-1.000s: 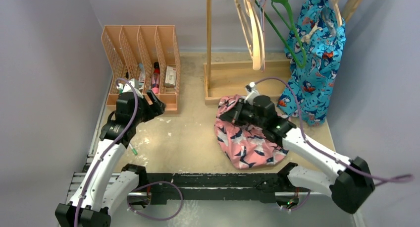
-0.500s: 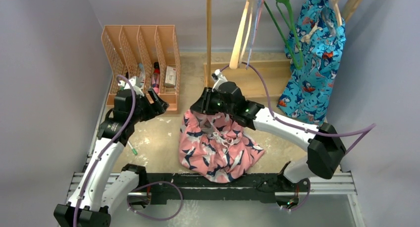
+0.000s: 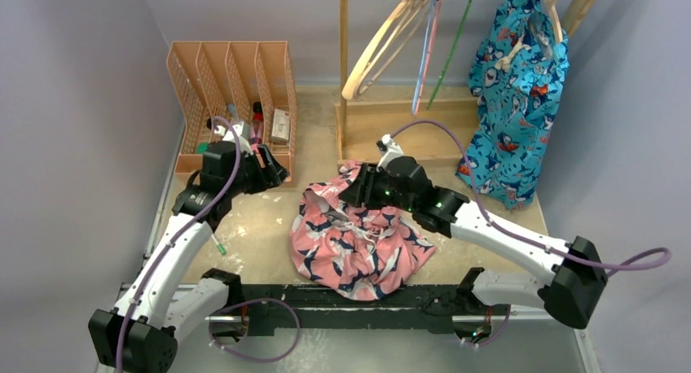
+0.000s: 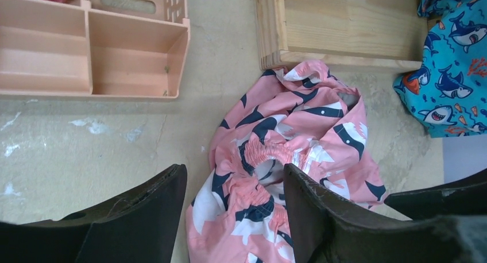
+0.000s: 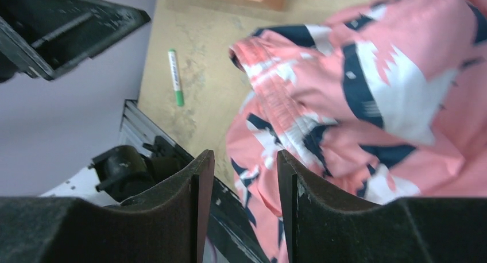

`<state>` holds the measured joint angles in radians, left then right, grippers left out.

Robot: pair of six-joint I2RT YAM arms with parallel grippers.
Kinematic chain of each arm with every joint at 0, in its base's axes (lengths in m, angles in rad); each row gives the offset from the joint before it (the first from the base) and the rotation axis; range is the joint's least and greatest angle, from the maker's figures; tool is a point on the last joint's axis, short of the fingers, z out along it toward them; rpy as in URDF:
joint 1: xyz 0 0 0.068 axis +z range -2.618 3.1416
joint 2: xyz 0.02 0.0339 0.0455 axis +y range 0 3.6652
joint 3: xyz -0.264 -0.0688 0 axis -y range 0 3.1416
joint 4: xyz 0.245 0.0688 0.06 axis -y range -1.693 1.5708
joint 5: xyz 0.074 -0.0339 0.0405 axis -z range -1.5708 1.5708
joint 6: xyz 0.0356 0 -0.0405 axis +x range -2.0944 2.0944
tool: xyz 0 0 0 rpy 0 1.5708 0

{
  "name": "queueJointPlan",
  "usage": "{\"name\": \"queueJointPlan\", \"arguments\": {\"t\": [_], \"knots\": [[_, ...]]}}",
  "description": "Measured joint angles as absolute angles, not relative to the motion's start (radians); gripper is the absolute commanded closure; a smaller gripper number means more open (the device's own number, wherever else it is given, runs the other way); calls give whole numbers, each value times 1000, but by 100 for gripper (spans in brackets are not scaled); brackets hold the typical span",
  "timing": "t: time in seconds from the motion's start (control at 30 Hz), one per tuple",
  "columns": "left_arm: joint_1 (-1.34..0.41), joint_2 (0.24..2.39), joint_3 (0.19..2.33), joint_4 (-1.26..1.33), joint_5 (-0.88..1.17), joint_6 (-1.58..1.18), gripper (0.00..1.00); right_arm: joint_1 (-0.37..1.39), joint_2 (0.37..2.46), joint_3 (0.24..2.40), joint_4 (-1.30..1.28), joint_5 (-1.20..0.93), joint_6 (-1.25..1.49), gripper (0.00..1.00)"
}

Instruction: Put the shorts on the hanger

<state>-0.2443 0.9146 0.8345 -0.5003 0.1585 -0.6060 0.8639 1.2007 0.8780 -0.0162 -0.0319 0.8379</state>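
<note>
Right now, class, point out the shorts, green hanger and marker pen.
shorts [image 3: 354,247], top external view, middle of the crumpled fabric
green hanger [image 3: 453,43], top external view, its thin arm
marker pen [image 5: 176,78], right wrist view, mid-barrel

The left arm [image 3: 175,251] and the right arm [image 3: 505,234] have white shells joined by black housings. Behind each pincer a purple cable [image 3: 440,130] loops back. The left gripper [image 4: 234,182] has broad matte-black fingers [image 4: 138,220] with scuffed edges, and the right gripper [image 5: 238,159] looks the same.
</note>
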Motion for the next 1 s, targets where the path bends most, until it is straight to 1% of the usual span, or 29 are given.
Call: {"name": "queueJointPlan", "arguments": {"t": [0.2,0.4,0.57,0.7,0.9,1.0], "knots": [[-307,941,768,-389,127,-574,42,864,1070,784,-110,14,853,52],[-379,1087,709,-299,122,-564,43,864,963,744,-149,65,856,52],[-444,1166,678,-240,107,-564,43,864,934,723,-171,88,855,51],[-464,1206,675,-187,92,-564,43,864,905,693,-187,95,855,51],[-488,1222,675,-179,59,-564,43,864,875,661,-188,105,847,51],[-493,1222,675,-178,34,-564,46,864,879,634,-150,91,825,51]]}}
